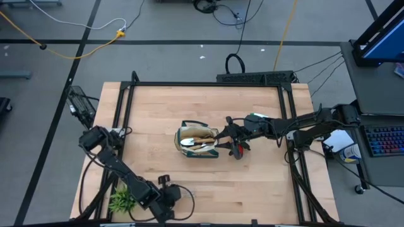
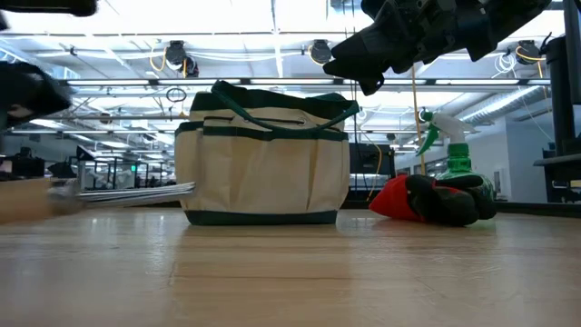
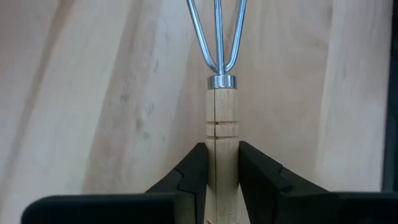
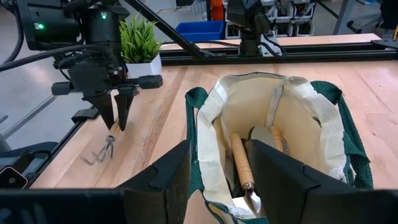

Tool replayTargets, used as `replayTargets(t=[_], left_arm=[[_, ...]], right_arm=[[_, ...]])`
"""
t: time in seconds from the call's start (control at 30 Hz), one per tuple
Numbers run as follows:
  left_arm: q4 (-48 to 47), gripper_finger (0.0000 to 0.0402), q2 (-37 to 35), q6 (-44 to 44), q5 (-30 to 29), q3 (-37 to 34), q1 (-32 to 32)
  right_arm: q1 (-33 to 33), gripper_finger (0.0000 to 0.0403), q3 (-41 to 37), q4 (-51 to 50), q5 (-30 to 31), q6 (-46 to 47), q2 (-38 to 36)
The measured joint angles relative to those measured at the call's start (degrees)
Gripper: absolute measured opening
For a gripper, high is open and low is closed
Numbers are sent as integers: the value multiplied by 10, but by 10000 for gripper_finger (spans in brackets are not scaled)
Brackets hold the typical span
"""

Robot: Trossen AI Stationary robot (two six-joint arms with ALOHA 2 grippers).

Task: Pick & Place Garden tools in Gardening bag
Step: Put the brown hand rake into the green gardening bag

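From above, the left pincer (image 1: 165,197) sits low at the counter's (image 1: 252,195) near edge. The gardening bag (image 1: 199,141) stands mid-counter.

Left wrist: fingers (image 3: 194,171) hug a rake (image 3: 221,118) handle. Next, lift it.

Right wrist: the right pincer (image 4: 219,174) gapes, empty, over the bag.

the rake (image 3: 219,112) ran off the frame beyond the left fingers (image 3: 193,174), its prong tips cut off; the handle's end was hidden between them. in the low view its handle was a blur. below the right fingers (image 4: 283,171), the bag (image 4: 323,134) hid the tools' lower ends.
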Motion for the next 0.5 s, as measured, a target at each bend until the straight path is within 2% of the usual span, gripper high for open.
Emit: replayTargets(t=[0.5], left_arm=[[1,78,-70,123,-62,2,32]], right_arm=[[0,155,0,0,0,0,0]])
